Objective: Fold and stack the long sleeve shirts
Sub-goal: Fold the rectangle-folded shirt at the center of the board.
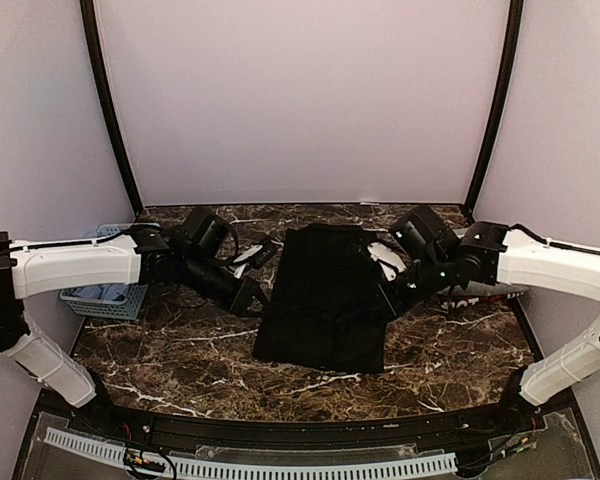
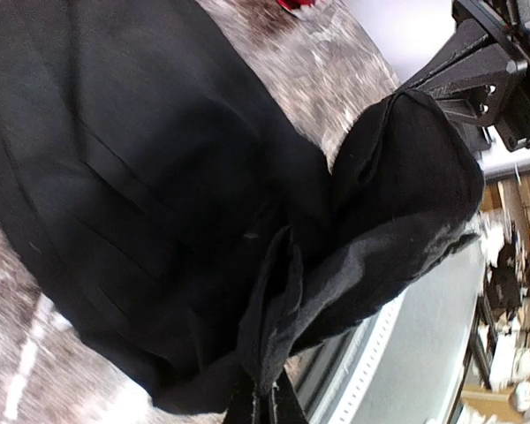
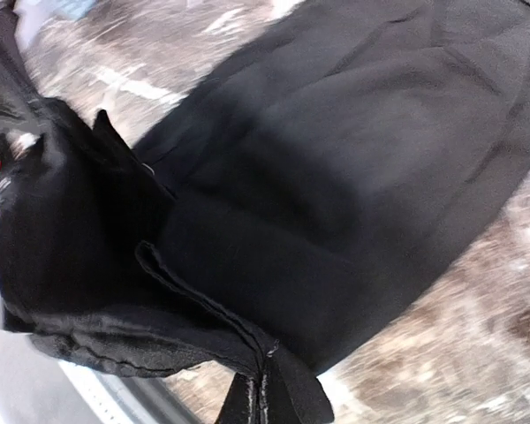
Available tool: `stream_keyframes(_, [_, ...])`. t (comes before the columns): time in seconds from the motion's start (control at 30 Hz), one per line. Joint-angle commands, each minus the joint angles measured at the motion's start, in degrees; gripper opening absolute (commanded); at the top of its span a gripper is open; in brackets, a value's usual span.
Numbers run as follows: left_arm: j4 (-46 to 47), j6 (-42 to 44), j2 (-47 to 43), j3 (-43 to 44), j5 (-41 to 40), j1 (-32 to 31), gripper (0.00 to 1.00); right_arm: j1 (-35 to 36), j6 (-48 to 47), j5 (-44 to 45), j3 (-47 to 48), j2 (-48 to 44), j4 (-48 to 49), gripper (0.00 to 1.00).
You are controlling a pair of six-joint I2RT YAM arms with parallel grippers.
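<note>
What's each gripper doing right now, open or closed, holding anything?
Left gripper: closed on the black shirt.
Right gripper: closed on the same black shirt.

Matt black cloth shirt (image 1: 325,295), glossy marble table (image 1: 450,350)

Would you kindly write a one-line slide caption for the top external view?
Left gripper and right gripper each pinch a side of the black shirt on the marble table.

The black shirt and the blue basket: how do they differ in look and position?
The black shirt is dark cloth; the basket is light-blue lattice. The shirt lies mid-table; the basket stands at the left edge, partly under the left arm. The left gripper and right gripper pinch the shirt; neither touches the basket. Shared: both rest on the marble table.
</note>
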Motion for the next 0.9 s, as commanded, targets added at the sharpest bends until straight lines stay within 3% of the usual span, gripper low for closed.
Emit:
stream_keyframes(0.0, [1.77,0.67,6.77,4.33,2.23,6.03,0.0,-7.92,-7.15,-2.23,3.93,7.78,-1.89,0.0])
stream_keyframes(0.37, [1.6,0.92,26.58,18.23,2.2,12.81,0.03,-17.36,-12.0,-3.22,14.81,26.49,-0.87,0.03])
stream_keyframes(0.63, [2.66,0.67,31.34,23.6,-3.01,13.77,0.45,-19.2,-10.04,4.75,18.21,30.61,-0.59,0.3])
stream_keyframes(0.77, [-0.29,1.3,30.7,26.12,-9.06,13.79,0.52,-19.11,-8.49,9.86,17.82,28.01,-0.67,0.41])
stream_keyframes(0.87, [2.06,0.88,26.27,23.08,-11.62,13.74,0.53,-17.59,-8.47,10.06,13.97,23.16,2.24,0.43])
